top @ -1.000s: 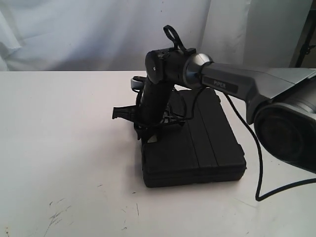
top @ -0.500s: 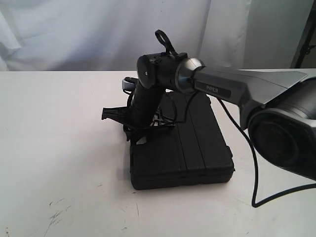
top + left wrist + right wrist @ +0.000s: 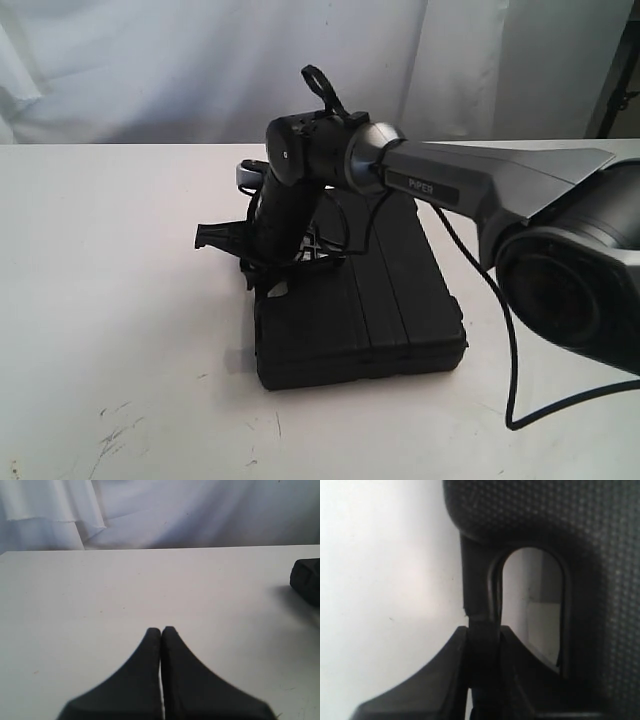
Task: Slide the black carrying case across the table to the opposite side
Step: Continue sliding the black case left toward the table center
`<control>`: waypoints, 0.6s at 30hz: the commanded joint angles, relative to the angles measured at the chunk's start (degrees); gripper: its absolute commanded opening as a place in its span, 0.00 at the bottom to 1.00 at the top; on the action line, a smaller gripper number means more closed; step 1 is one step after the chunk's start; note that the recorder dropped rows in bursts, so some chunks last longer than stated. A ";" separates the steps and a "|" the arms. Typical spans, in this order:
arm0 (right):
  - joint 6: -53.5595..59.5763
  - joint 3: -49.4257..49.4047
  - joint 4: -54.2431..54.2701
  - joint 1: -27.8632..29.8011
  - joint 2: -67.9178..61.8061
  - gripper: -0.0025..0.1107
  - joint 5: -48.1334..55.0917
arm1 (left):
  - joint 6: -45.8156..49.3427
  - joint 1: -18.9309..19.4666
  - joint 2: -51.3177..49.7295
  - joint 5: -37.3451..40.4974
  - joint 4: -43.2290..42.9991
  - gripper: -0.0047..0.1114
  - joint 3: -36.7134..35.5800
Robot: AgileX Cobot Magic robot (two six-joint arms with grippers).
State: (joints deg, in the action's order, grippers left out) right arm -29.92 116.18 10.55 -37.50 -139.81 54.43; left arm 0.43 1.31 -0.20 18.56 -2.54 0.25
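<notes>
The flat matte-black case point(image 3: 385, 300) lies on the white table point(image 3: 120, 250), a little right of the middle in the exterior view. My right gripper point(image 3: 280, 278) reaches down at the case's left edge. In the right wrist view it point(image 3: 484, 630) is shut on the bar of the cut-out handle point(image 3: 479, 600), with the dimpled case lid point(image 3: 600, 555) beyond. My left gripper point(image 3: 161, 630) is shut on nothing, low over bare table point(image 3: 100, 590). One corner of the case point(image 3: 307, 580) shows at the edge of that view. The left arm is out of the exterior view.
A white cloth backdrop point(image 3: 200, 60) hangs behind the table's far edge. A black cable point(image 3: 515, 340) loops from the right arm down onto the table to the right of the case. Dark scratches point(image 3: 115, 435) mark the near left of the tabletop.
The right arm has moved left, and the case has slid left across the table with it. The grip on the handle is unchanged.
</notes>
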 commanded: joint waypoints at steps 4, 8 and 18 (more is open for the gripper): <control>-3.88 0.28 -3.67 -1.64 0.93 0.02 -3.66 | 0.01 0.02 0.20 -0.35 0.33 0.04 -0.25; -5.94 0.28 -3.95 -2.27 0.93 0.02 -6.75 | 0.01 0.02 0.20 -0.35 0.33 0.04 -0.25; -8.21 0.28 -3.74 -3.76 -0.12 0.02 -9.75 | 0.01 0.02 0.20 -0.35 0.33 0.04 -0.25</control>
State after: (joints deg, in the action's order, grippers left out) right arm -37.45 116.18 5.90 -40.21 -140.43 48.43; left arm 0.43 1.31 -0.20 18.56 -2.54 0.25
